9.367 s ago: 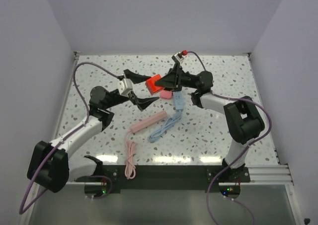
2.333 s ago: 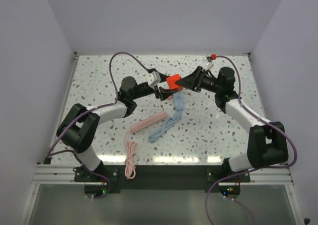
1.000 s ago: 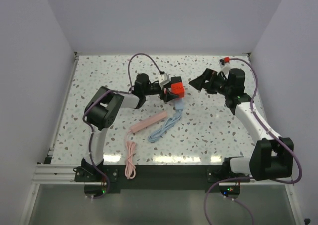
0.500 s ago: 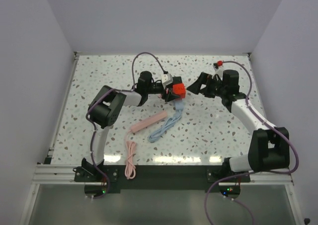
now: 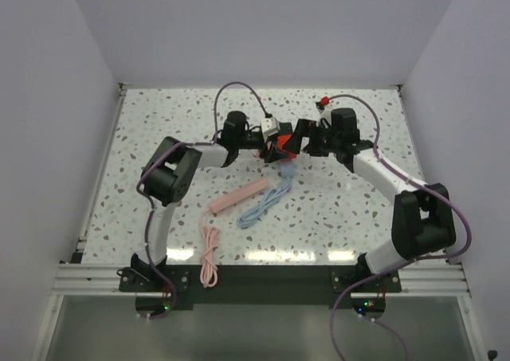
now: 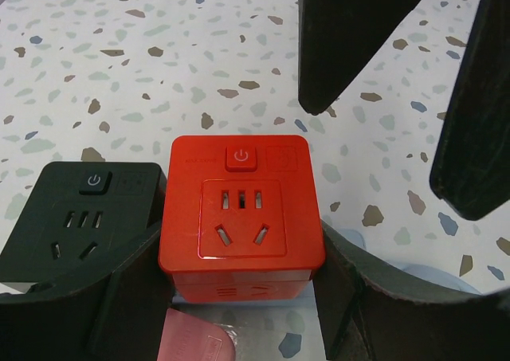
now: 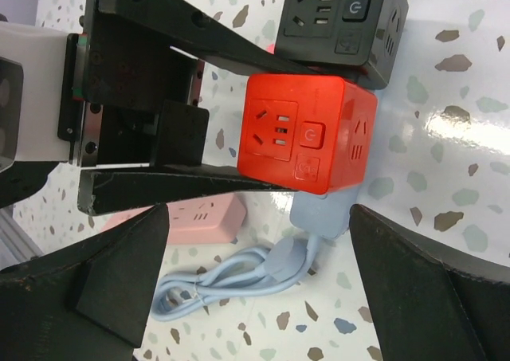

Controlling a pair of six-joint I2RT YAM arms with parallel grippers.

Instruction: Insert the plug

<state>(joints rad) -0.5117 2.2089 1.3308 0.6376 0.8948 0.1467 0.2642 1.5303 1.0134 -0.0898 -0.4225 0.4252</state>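
Observation:
My left gripper is shut on a red cube socket, holding it at the end of the pale blue power strip. In the left wrist view the red cube sits between my fingers, socket face up. In the right wrist view the cube rests against the blue strip; I cannot tell whether it is plugged in. My right gripper is open and empty, just right of the cube, jaws spread wide. Its fingers show in the left wrist view.
A black cube socket sits right beside the red one. The blue cable coils toward the front. A pink power strip and its pink cable lie left of centre. The table's back wall is close behind.
My right gripper has moved left from well clear of the cube to right beside it, still open. My left gripper keeps its hold on the red cube, nearly still over the blue strip.

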